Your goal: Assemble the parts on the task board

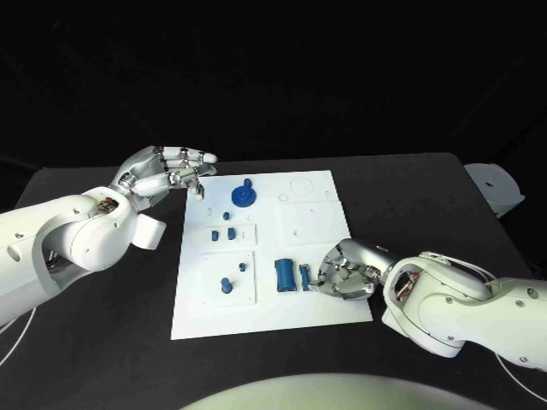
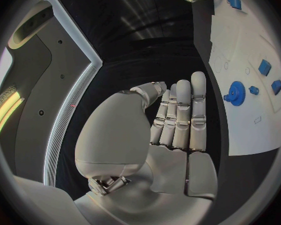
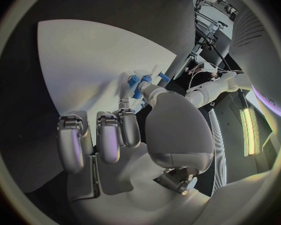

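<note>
The right hand (image 1: 345, 273) is curling its fingers at the task board's (image 1: 323, 320) near edge, apparently touching a blue part (image 1: 304, 277); whether it grips is unclear. The left hand (image 1: 165, 175), holding nothing with fingers straight, is hovering beside the blue gear (image 1: 244, 196) standing on the board

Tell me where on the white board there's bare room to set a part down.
The task board is bare along its near edge, below the blue blocks, and at its far right corner. It is crowded around the blue gear by the left hand and where the right hand reaches in.

Black table (image 1: 89, 342), dark backdrop
</note>
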Robot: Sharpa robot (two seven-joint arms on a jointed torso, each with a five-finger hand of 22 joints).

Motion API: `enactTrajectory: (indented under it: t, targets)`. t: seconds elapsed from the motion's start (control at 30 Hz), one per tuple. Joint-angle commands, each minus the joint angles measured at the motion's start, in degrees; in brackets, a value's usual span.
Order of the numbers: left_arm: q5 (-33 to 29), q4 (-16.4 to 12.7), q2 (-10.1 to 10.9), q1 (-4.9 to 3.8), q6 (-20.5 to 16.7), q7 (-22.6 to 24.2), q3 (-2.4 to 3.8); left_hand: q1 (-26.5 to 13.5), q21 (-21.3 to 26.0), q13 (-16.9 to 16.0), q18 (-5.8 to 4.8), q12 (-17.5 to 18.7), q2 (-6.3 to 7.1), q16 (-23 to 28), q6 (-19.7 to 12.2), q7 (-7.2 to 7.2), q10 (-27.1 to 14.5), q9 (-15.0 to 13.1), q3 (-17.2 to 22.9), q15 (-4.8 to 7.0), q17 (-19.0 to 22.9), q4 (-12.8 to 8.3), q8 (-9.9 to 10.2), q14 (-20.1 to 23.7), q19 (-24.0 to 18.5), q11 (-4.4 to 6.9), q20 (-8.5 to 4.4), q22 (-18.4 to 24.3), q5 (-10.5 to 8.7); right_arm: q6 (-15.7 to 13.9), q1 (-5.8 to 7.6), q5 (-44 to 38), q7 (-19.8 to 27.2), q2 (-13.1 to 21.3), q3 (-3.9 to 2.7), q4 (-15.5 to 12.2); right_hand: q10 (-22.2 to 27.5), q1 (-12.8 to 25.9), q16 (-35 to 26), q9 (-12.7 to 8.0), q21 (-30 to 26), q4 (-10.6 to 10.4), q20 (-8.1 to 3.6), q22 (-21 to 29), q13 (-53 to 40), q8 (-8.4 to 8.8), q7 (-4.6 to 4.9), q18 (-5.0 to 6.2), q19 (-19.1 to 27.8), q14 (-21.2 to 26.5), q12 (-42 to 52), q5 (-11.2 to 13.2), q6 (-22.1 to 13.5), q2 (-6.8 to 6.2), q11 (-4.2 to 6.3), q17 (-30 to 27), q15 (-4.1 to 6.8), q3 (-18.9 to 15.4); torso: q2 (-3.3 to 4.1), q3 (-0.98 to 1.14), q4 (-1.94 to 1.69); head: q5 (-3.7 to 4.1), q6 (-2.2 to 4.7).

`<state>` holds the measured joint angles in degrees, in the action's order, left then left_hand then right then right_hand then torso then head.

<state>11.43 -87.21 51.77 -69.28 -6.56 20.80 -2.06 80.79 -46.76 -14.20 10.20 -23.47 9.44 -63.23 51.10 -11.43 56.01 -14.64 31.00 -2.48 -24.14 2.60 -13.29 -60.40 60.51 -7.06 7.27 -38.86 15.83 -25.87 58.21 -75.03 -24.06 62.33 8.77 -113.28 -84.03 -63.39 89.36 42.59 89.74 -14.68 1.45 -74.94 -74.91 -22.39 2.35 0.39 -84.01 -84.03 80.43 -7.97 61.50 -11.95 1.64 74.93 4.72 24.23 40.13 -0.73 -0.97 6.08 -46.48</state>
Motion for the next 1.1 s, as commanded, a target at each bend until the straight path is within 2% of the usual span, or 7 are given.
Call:
enactTrajectory:
  t: [0.03,0.23,0.77,0.97,1.1]
  targets:
    - [0.1,-0.1,-0.1,-0.03,1.0,0.4,0.03,0.3,-0.4,0.0,0.35,-0.3,-0.27,-0.2,-0.3,-0.09,-0.4,0.1,0.2,-0.02,0.1,-0.2,-0.3,0.2,-0.4,-0.14,0.07,-0.1,0.09,1.4,-0.16,0.8,0.8,-0.6,0.02,0.6,-3.0,-0.7,0.4,0.0,0.3,0.0,-0.43,-15.1,-11.0,-0.38,-0.15,-0.39,-6.0,-5.9,0.3,0.2,-0.3,0.29,0.21,14.5,0.52,-0.3,0.14,-0.01,-0.15,-0.07,-0.03]
    - [0.1,-0.1,0.0,-0.03,1.0,0.3,0.03,0.2,-0.4,0.1,0.34,-0.4,-0.32,-0.2,-0.3,-0.10,-0.4,0.1,0.2,-0.05,0.1,-0.2,-0.3,0.2,-0.5,-0.16,0.09,-0.2,0.09,1.1,-0.26,0.7,0.2,-1.3,0.02,1.6,-3.0,-0.8,0.4,0.0,0.3,-0.2,-0.44,-15.1,-11.0,-0.44,-0.16,-0.39,-6.0,-5.8,0.3,0.0,-0.3,0.76,0.22,14.5,0.53,-0.4,0.10,-0.10,-0.08,-0.17,-0.30]
    - [0.1,-0.2,0.0,-0.04,0.9,0.3,0.03,0.1,-0.5,0.1,0.34,-0.4,-0.33,-0.3,-0.3,-0.10,-0.5,0.1,0.2,-0.05,0.1,-0.1,-0.3,0.2,-0.5,-0.16,0.10,-0.2,0.09,1.6,-0.36,-0.5,-0.7,-3.2,0.02,3.6,-3.1,-1.1,0.4,0.0,0.3,-0.2,-0.45,-15.1,-11.1,-0.52,-0.21,-0.39,-6.0,-5.8,0.4,-0.1,-0.3,1.03,0.26,14.5,0.55,-0.5,0.04,0.05,0.00,-0.15,-0.48]
    - [0.1,-0.2,0.0,-0.04,0.9,0.3,0.03,0.1,-0.5,0.1,0.34,-0.4,-0.33,-0.3,-0.3,-0.10,-0.5,0.1,0.2,-0.05,0.1,-0.1,-0.3,0.2,-0.5,-0.16,0.10,-0.2,0.09,2.4,-0.38,-1.3,-1.2,-3.5,0.02,4.0,-3.0,-2.0,0.4,-0.1,0.3,0.3,-0.48,-15.1,-11.1,-0.63,-0.28,-0.39,-6.0,-5.8,0.3,0.2,-0.4,0.82,0.32,14.5,0.60,-0.8,0.04,-0.07,0.03,-0.02,-0.52]
    - [0.1,-0.2,0.0,-0.04,0.9,0.3,0.03,0.1,-0.5,0.1,0.34,-0.4,-0.33,-0.3,-0.3,-0.10,-0.5,0.1,0.2,-0.05,0.1,-0.1,-0.3,0.2,-0.5,-0.16,0.10,-0.2,0.09,2.3,-0.39,-1.9,-1.4,-3.6,0.02,4.1,-3.0,-3.2,0.4,-0.1,0.3,0.8,-0.52,-15.1,-11.1,-0.72,-0.34,-0.39,-6.0,-5.9,0.4,0.6,-0.5,0.79,0.38,14.5,0.65,-1.0,0.05,-0.02,-0.03,-0.03,-0.55]
